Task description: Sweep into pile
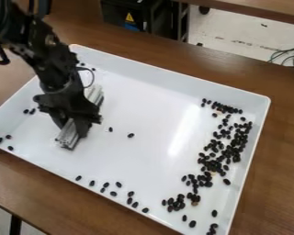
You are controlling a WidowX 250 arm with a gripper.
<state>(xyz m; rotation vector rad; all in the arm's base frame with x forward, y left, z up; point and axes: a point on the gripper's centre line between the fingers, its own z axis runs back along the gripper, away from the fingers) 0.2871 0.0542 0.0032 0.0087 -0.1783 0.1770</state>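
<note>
The white tray (149,156) on the worktop (278,160) holds dark beans (235,142), heaped thickest at its right side, and a silvery bar (68,138) clasped in the claw (71,126).

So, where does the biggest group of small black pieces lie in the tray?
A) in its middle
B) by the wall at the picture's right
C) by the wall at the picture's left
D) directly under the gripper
B, because the small black pieces are densest near the right-hand wall of the tray, with only scattered ones elsewhere.
</note>
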